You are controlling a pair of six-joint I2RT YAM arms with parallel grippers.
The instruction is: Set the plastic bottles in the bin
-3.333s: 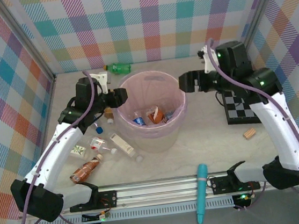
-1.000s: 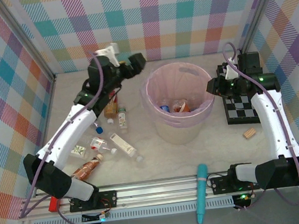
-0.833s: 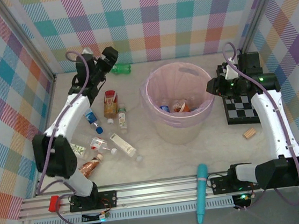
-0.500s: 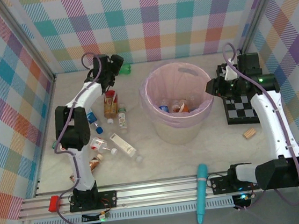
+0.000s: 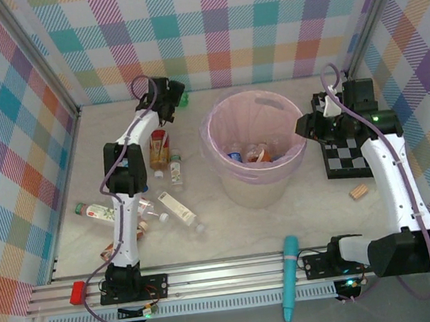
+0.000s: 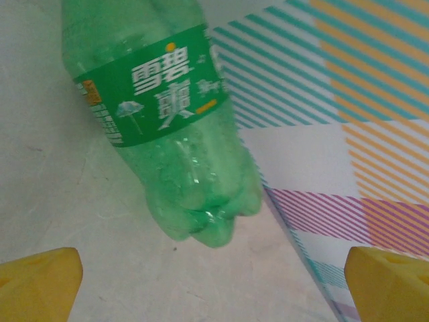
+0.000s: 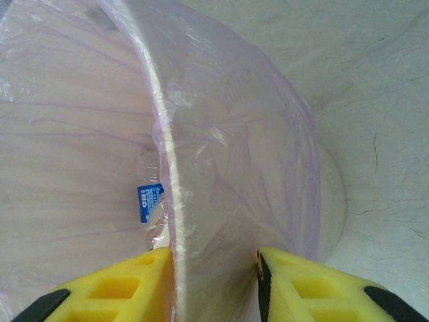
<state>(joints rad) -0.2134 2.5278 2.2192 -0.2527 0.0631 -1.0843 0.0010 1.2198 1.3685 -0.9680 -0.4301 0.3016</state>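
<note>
A green bottle [image 6: 167, 127] with a green label lies on the table against the back wall, just ahead of my left gripper [image 6: 214, 288], which is open wide with nothing between its fingers. From above, the left gripper [image 5: 169, 96] reaches the back wall beside the green bottle [image 5: 184, 99]. The bin [image 5: 242, 183], pale and lined with a pink bag, holds a few bottles [image 5: 247, 155]. My right gripper [image 5: 305, 126] is part open around the bin's right rim [image 7: 167, 201]. Several more bottles [image 5: 178, 209] lie left of the bin.
A black-and-white checkered board [image 5: 348, 160] lies under my right arm, with a small cork [image 5: 358, 190] near it. A teal tube [image 5: 290, 277] crosses the front rail. The left arm stretches over the loose bottles. The plaid wall [image 6: 335, 100] is right behind the green bottle.
The left arm has swung from beside the bin out to the back wall, reaching the green bottle. The bin sits further right than 3.3 s ago. The right gripper has come down to the rim and partly closed.
</note>
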